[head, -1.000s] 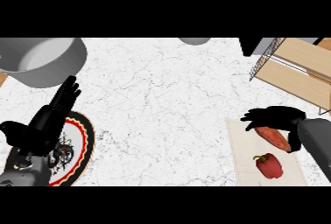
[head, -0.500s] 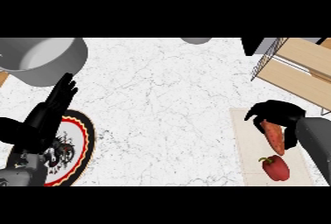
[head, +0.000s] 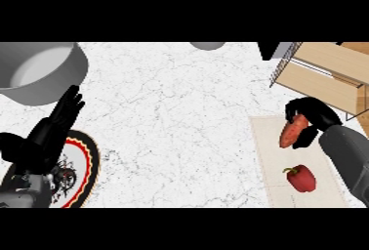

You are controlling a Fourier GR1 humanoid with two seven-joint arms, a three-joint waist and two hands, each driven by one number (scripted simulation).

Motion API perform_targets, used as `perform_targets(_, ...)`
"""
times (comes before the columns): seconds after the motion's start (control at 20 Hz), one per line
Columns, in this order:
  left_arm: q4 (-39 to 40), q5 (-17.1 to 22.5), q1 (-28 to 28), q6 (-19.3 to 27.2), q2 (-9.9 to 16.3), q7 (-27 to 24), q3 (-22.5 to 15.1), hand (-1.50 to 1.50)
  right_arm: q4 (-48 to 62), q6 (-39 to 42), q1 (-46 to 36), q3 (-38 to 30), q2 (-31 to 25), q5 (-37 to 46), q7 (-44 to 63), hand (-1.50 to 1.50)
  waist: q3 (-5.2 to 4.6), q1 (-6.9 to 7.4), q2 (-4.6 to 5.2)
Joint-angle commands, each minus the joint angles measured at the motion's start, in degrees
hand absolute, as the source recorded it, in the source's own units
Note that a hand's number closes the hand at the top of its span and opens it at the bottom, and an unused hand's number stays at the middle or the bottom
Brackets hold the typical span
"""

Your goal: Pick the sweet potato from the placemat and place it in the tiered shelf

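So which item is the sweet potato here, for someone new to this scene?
Find the pale placemat at the counter's right, below the wooden tiered shelf. The sweet potato is the long orange root in the right hand; its neighbour, the red pepper, is rounder with a green stem.

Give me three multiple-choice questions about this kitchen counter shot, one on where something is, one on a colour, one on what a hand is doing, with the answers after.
1. Where is the tiered shelf?
A. Upper right of the view
B. Lower left
C. Centre of the counter

2. What colour is the bell pepper on the placemat?
A. Green
B. Yellow
C. Red

3. What is the right hand doing?
A. Lying flat on the counter
B. Curled round the sweet potato
C. Gripping the pot

Answers:
1. A, its wooden tiers and wire frame sit in the upper right corner.
2. C, it is red with a green stem.
3. B, its fingers wrap the orange sweet potato over the placemat, while the left hand rests open at the view's left, over a plate.
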Motion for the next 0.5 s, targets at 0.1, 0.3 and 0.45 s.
perform_targets(0.1, 0.46, 0.06, 1.17, 0.30, 0.27, 0.26, 0.76, 0.00, -0.14, -14.54, -5.10, -11.98, 7.30, -10.19, 23.93, 1.50, 0.20, -0.06, -1.10)
perform_targets(0.3, 0.45, 0.09, 0.44, 0.09, 0.14, 0.43, 0.46, 0.00, -3.13, -30.49, -12.12, -12.10, 10.01, -8.40, 36.81, 1.50, 0.03, 0.36, -1.00)
perform_targets(0.45, 0.57, 0.37, 0.90, -0.78, 0.41, 0.38, 0.22, 0.00, -2.73, -38.30, -17.90, -9.15, 12.88, -3.99, 47.54, 1.50, -0.07, 1.11, -0.99)
